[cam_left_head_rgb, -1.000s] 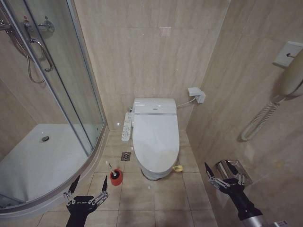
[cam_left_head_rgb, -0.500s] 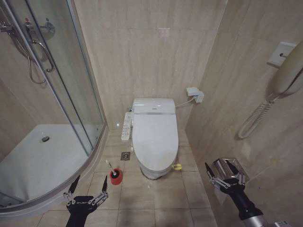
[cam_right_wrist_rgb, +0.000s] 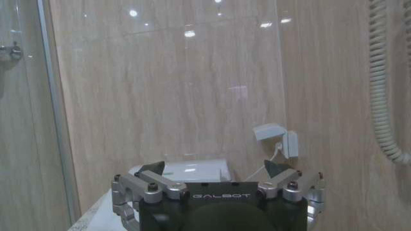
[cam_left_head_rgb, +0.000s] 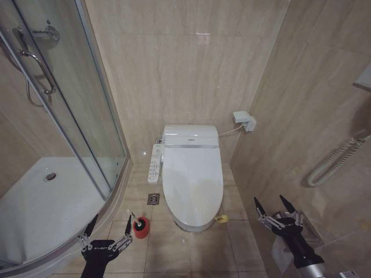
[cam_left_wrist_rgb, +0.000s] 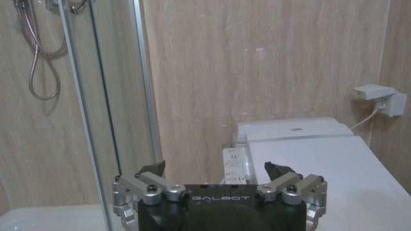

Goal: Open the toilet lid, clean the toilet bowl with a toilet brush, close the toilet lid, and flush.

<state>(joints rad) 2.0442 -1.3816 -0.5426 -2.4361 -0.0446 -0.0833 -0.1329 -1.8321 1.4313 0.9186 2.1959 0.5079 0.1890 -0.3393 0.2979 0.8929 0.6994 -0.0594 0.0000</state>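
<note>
White toilet lid (cam_left_head_rgb: pixel 192 182) shut | left claw (cam_left_head_rgb: pixel 108 230) low, spread | right claw (cam_left_head_rgb: pixel 271 209) low, spread

Left gripper (cam_left_head_rgb: pixel 108 230), lower left of head view: matte black body w/ white "GALBOT" lettering, silver metal link blocks held by small screws, two thin dark pointed fingers (cam_left_head_rgb: pixel 128 225). Right gripper (cam_left_head_rgb: pixel 273 205), lower right: same silver linkage & black tips, on a black wrist that ends in a silver-grey collar at the frame edge.
</note>
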